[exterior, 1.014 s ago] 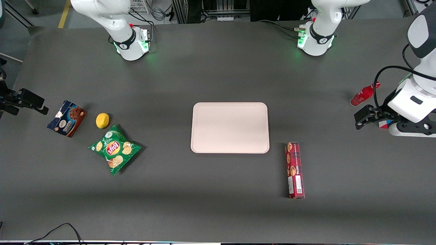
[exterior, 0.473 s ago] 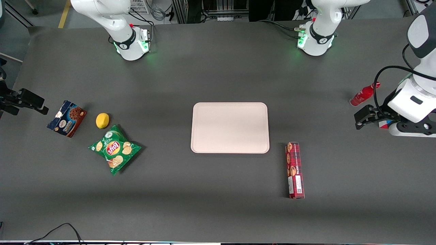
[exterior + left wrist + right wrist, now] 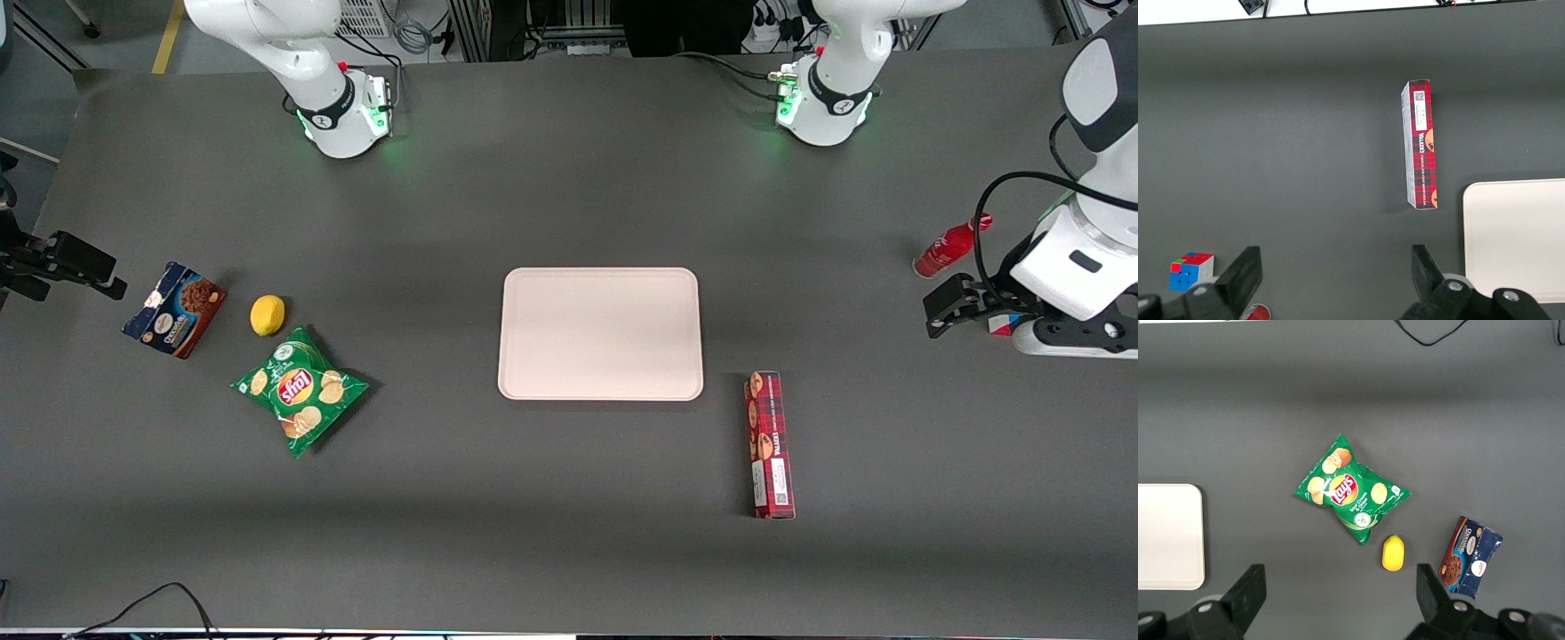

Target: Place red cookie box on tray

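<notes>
Blue cookie box [image 3: 174,309], lemon [image 3: 268,315] and green chips bag [image 3: 300,390] lie toward the parked arm's end. Pink tray [image 3: 600,333] mid-table. Red cookie box [image 3: 770,444] flat on table just beside tray, nearer camera, apart. Gripper [image 3: 944,316] spread wide, empty, high near red bottle [image 3: 950,246] and cube [image 3: 1190,271].

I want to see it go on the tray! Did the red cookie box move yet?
No. The red cookie box lies at the same spot beside the tray, nearer the front camera. The open gripper hangs apart, near the red bottle.
</notes>
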`<action>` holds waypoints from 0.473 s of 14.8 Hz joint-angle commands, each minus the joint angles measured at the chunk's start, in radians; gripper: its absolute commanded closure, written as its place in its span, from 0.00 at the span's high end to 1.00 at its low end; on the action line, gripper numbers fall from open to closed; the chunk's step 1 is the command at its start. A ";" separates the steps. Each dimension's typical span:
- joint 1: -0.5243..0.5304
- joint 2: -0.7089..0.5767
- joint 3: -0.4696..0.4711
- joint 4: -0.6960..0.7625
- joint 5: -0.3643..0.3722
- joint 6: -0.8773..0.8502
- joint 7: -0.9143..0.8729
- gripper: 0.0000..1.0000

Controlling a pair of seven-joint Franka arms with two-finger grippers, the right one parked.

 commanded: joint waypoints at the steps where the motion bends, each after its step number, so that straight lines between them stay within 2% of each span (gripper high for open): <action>1: 0.001 0.013 -0.013 0.025 -0.008 -0.023 0.004 1.00; 4: 0.000 0.056 -0.047 0.040 -0.008 -0.016 -0.011 1.00; 7: 0.000 0.103 -0.088 0.046 -0.008 -0.008 -0.119 1.00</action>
